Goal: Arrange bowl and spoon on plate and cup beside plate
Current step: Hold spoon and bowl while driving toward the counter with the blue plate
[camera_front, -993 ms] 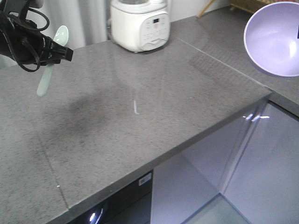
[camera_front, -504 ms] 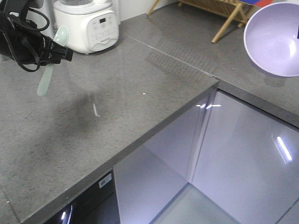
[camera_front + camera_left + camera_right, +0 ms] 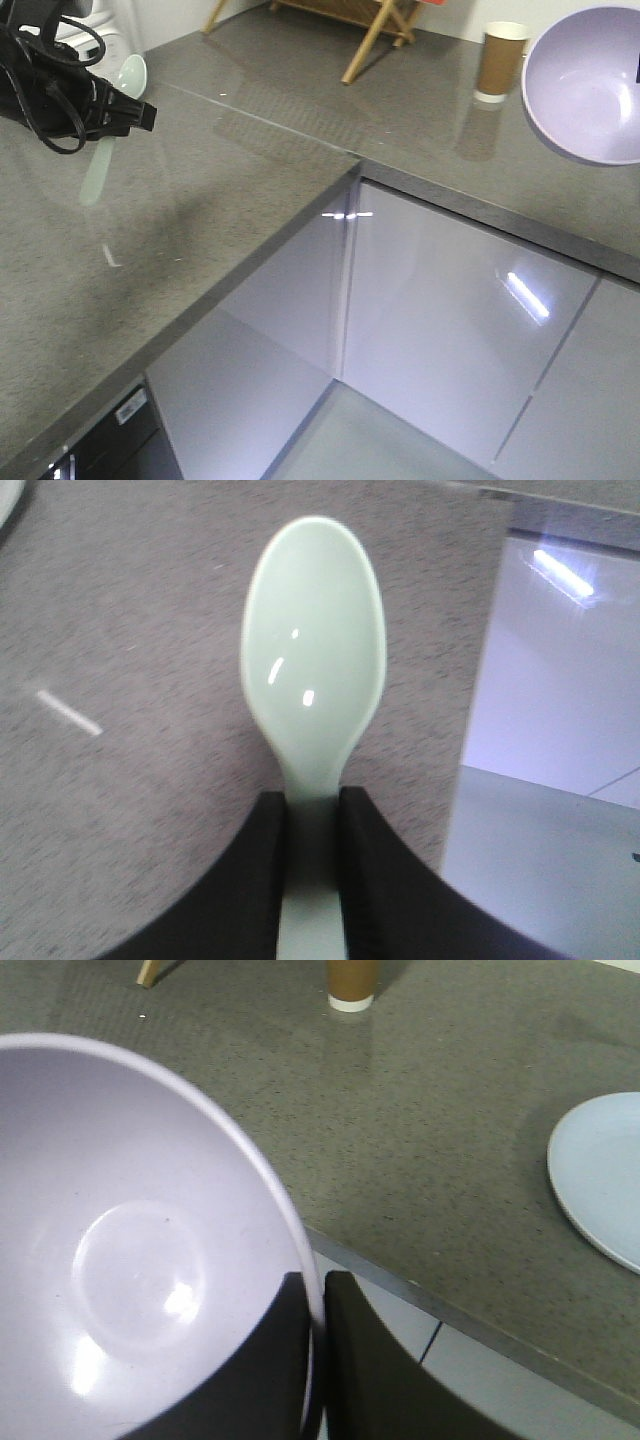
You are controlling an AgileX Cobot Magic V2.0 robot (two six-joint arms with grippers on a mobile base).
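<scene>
Both arms are loaded, nothing placed yet. The bowl (image 3: 140, 1250) is held in the air and tilted, its rim pinched in the closed jaws of the right gripper (image 3: 318, 1305), left of the plate (image 3: 608, 1175) in the right wrist view. The plate lies flat on the counter (image 3: 450, 1160), only its left part in frame. The right arm looks nearer the plate, so the bowl likely goes first. The spoon (image 3: 313, 650) is clamped by its handle in the left gripper (image 3: 313, 805), long axis straight out from the jaws, well apart from the plate. The cup (image 3: 501, 62) stands upright, far-left of the plate. The front view doesn't show the plate, but the spoon's handle end is in frame.
</scene>
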